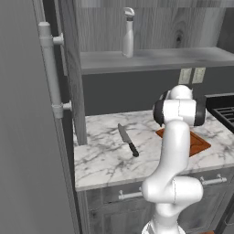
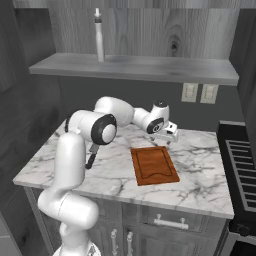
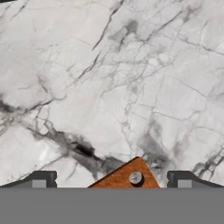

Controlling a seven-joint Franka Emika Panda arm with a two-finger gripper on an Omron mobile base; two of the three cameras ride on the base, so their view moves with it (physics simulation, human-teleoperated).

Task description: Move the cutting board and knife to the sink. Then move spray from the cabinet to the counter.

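- My gripper (image 2: 169, 138) hangs just above the counter (image 2: 200, 175), a little right of centre in the right base view, at the far edge of the cutting board (image 2: 154, 165).
- My jaws stand wide apart and hold nothing; in the hand view the two dark fingertips (image 3: 43, 178) sit at the bottom left and bottom right, with bare marble between and above them.
- In the hand view one corner of the cutting board (image 3: 127, 176) pokes up at bottom centre, between my fingertips, with a small round hole through it.
- The cutting board lies flat on the counter, centre-right in the right base view; in the left base view my arm covers much of it and the board (image 1: 199, 144) shows to the right of my forearm.
- The knife (image 1: 127, 140) lies flat on the marble at the centre of the left base view, blade pointing to the upper left, black handle to the lower right, apart from the board.
- In the right base view my elbow hides most of the knife; its black handle (image 2: 91, 159) shows below the joint at centre left.
- The spray (image 2: 99, 36) stands upright on the open shelf of the cabinet (image 2: 150, 67), at the upper left of the right base view and top centre of the left base view.
- A black stove (image 2: 242, 165) sits at the right edge, beside the counter.
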